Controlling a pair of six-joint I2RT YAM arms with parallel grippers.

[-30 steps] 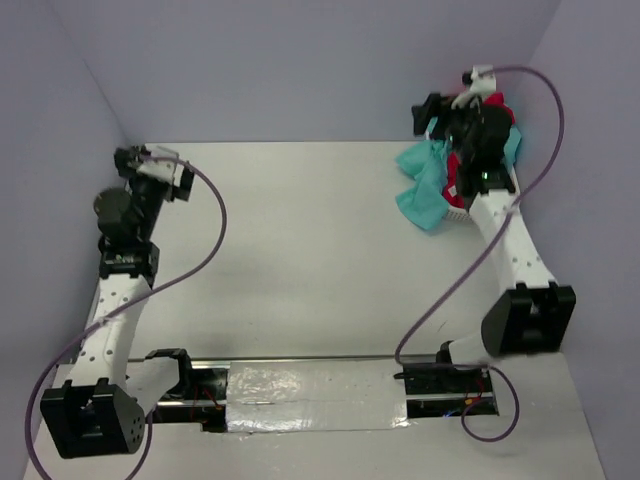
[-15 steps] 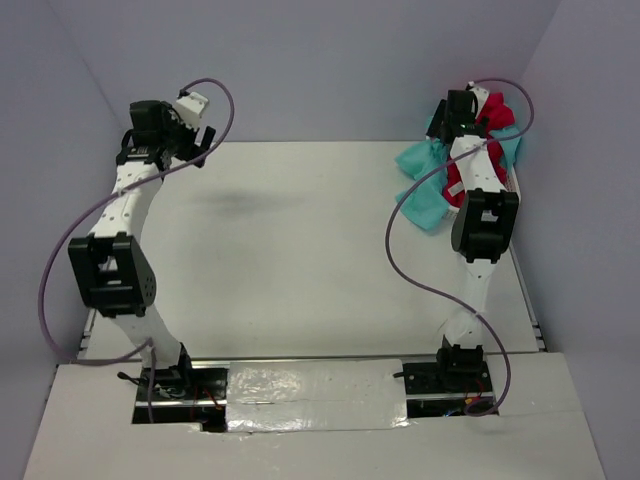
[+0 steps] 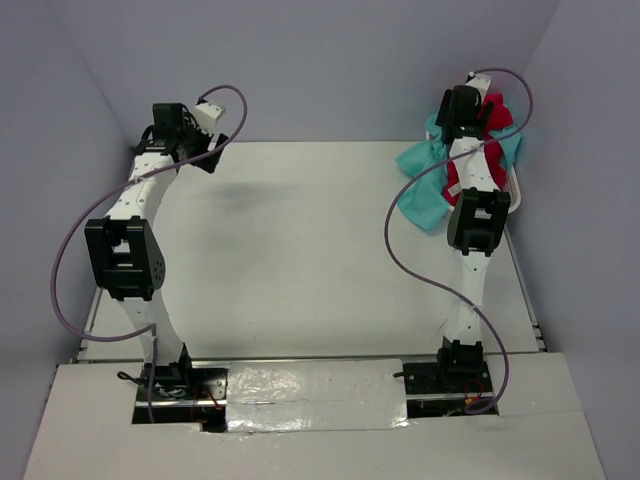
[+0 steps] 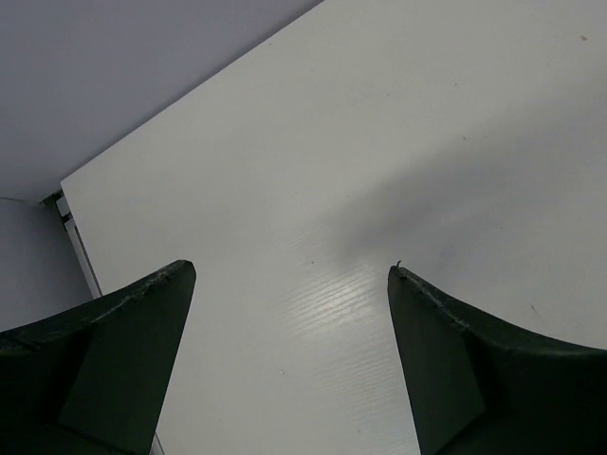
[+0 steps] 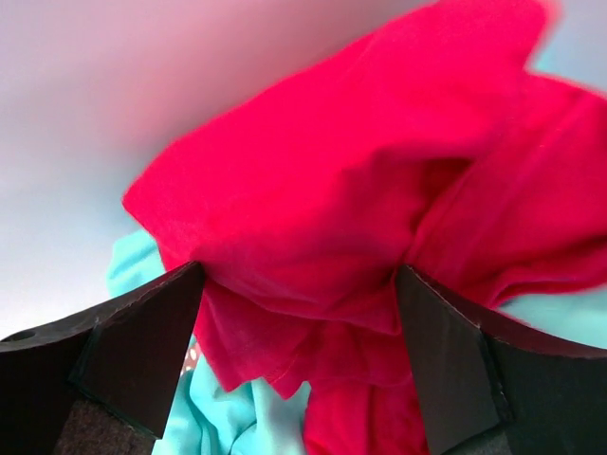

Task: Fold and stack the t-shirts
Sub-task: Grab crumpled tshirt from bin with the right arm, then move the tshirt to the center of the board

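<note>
Over the basket (image 3: 513, 188), the right gripper (image 5: 296, 275) hangs spread wide against the red shirt (image 5: 360, 180), which is heaped there with the teal shirts (image 3: 425, 200). This looks like the first pick, and next it must close on cloth. Well apart from the basket, the left gripper (image 4: 289, 275) gapes empty.

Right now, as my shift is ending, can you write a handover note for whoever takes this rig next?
Left gripper: fingers open, holding nothing, above the white table near its far left.
Right gripper: fingers open on either side of a bunch of the crimson red cloth shirt, not closed on it.
Shirts: the red one and a light mint-teal cloth shirt lie heaped in and over the white plastic basket, far right corner.
Done: nothing folded or stacked.
Left: pull each shirt out, fold, stack.
</note>
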